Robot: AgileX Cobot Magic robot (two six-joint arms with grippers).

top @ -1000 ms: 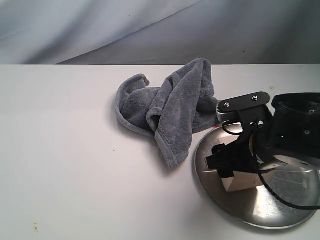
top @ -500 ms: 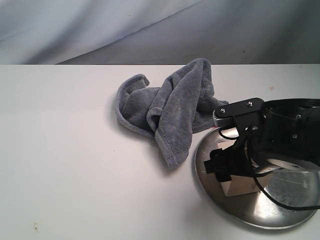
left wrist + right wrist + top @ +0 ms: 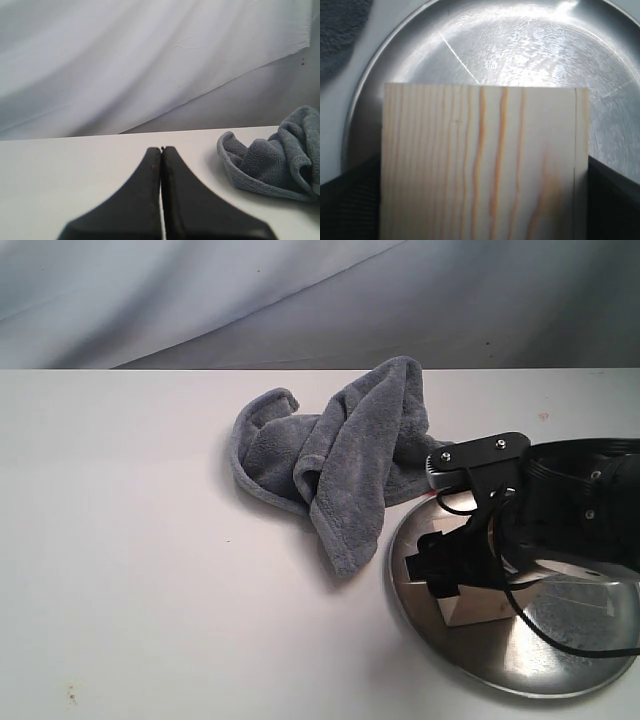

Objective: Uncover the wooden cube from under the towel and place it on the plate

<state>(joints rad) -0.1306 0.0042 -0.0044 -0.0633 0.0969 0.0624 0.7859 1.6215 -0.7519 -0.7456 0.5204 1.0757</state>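
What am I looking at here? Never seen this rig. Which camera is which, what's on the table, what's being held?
This is a robot with two arms, each ending in a clamp-like gripper, filmed by three cameras. The wide exterior view looks across a white table. The other two pictures come from a camera on each arm's wrist, looking out along its fingers. On the table lie a crumpled blue-grey towel and a round silver metal plate. The right gripper is shut on a pale wooden cube, with its fingers against two opposite sides, holding it over the plate. I cannot tell whether the cube touches the plate. The left gripper is shut and empty, over the table near the towel. It does not show in the exterior view.
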